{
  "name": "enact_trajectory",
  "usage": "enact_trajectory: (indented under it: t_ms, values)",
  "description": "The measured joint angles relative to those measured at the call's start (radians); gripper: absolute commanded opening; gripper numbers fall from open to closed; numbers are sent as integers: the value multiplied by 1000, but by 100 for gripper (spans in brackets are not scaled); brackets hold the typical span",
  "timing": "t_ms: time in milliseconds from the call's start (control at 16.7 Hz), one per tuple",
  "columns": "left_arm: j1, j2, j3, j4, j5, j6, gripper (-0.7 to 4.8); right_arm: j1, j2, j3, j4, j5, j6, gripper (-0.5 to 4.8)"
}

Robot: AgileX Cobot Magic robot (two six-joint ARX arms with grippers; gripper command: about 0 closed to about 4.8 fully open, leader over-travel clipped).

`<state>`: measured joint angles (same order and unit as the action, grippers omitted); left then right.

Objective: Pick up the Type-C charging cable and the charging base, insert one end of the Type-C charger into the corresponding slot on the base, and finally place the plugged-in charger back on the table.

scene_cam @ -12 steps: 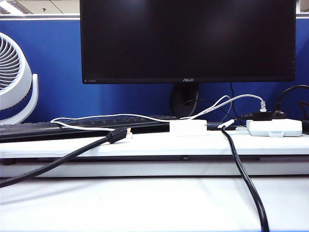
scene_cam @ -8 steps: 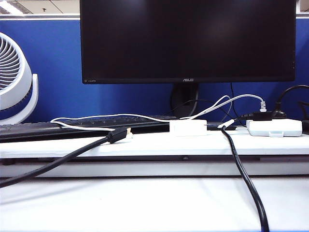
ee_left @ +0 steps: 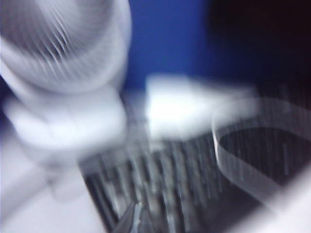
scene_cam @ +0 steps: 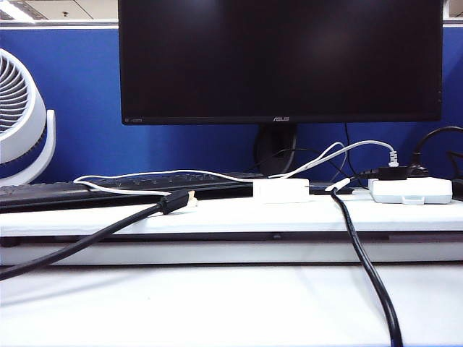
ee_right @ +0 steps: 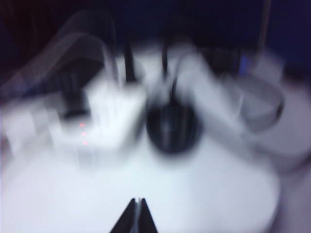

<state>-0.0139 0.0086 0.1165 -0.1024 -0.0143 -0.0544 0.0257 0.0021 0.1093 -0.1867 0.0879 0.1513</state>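
We see clutter on the raised shelf (scene_cam: 231, 215) of the bench (scene_cam: 217, 303): a thick black cable with a gold-tipped plug (scene_cam: 176, 202) crosses it from the left, a second black cable (scene_cam: 365, 264) drops off its front edge on the right, a keyboard (scene_cam: 87, 189) sits at the back. A monitor (scene_cam: 281, 61) stands behind, a white fan (scene_cam: 22, 116) at far left. A larger white box (scene_cam: 411, 191) sits at the shelf's right end.

The charging base (scene_cam: 281, 190) is mid-shelf, just right of centre. The Type-C charging cable (scene_cam: 173, 174) runs over the keyboard, loops up behind the base; one white end (scene_cam: 338, 186) lies just right of the base.

The near bench in front of the shelf is bare apart from the two black cables.

Neither arm shows in the exterior view. Both wrist views are motion-blurred. Left gripper (ee_left: 134, 219): fingers pressed together, holding nothing, above the keyboard beside the fan. Right gripper (ee_right: 136, 213): fingers closed tip to tip, empty, over a white surface facing blurred white blocks and a dark round object (ee_right: 171, 127).
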Motion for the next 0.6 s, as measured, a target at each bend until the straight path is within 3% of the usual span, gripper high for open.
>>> enact_trajectory:
  t_ms: [180, 420, 600]
  values:
    - [0, 105, 129, 41, -60, -4, -4, 0, 46, 145, 0, 68, 16, -6]
    - [0, 393, 383, 113, -69, 3, -4, 0, 233, 344, 4, 69, 28, -6]
    - [0, 657, 619, 126, 43, 101, -4, 1, 422, 526, 56, 63, 29, -6]
